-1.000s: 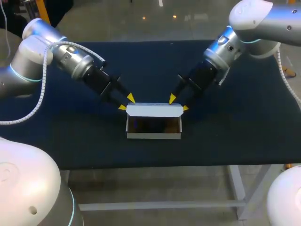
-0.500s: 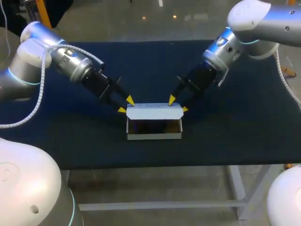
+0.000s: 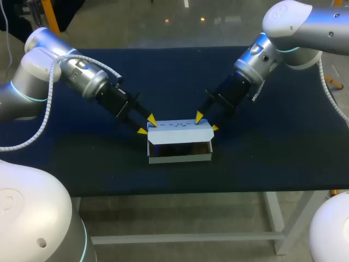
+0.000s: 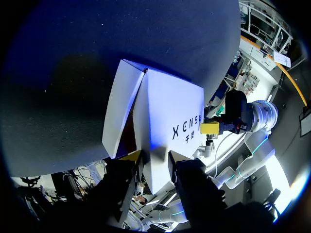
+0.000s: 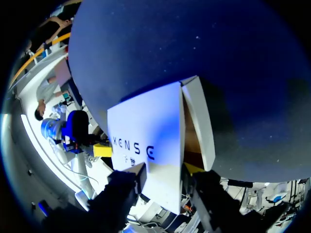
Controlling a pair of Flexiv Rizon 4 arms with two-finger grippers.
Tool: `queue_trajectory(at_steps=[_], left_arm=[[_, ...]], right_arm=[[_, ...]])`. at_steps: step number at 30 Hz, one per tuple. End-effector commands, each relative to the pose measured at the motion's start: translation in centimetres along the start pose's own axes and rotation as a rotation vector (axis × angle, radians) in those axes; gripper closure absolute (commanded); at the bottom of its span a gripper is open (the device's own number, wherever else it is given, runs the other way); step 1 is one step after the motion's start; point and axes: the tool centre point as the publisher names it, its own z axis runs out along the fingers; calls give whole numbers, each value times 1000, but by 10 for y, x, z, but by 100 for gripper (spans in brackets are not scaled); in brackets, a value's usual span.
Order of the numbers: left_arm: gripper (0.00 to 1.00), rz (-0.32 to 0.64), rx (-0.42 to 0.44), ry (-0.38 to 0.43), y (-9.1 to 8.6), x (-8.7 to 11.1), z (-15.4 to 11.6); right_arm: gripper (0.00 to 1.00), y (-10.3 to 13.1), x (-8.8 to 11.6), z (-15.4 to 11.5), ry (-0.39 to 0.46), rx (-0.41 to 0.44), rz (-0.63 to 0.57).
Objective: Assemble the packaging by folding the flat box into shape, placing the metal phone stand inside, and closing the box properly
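Yellow-tipped, the left hand (image 3: pixel 147 125) is partly shut, its fingers (image 4: pixel 130 158) astride the left end of the lid (image 3: pixel 180 132). The right hand (image 3: pixel 206 121) stands unclenched at the lid's right end. The white box (image 3: pixel 180 158) lies mid-bench (image 3: pixel 262 158), long axis running left to right, mouth facing the front edge, lid slanting down over it. Dark print (image 4: pixel 187 133) runs along the lid's top.

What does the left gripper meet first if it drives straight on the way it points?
The box lid: it lies directly ahead of the left gripper, probably touching it, though contact is unclear.
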Motion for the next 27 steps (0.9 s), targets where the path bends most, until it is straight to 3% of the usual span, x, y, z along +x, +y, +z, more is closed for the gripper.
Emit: queue_trajectory(at_steps=[1,27], left_arm=[[64,3,1,2,0,0,5],[58,25,-4,-8,-3,-12,9]], right_arm=[[49,2,2,2,-4,5,-3],[47,1,-7,8,-19,-17,-17]])
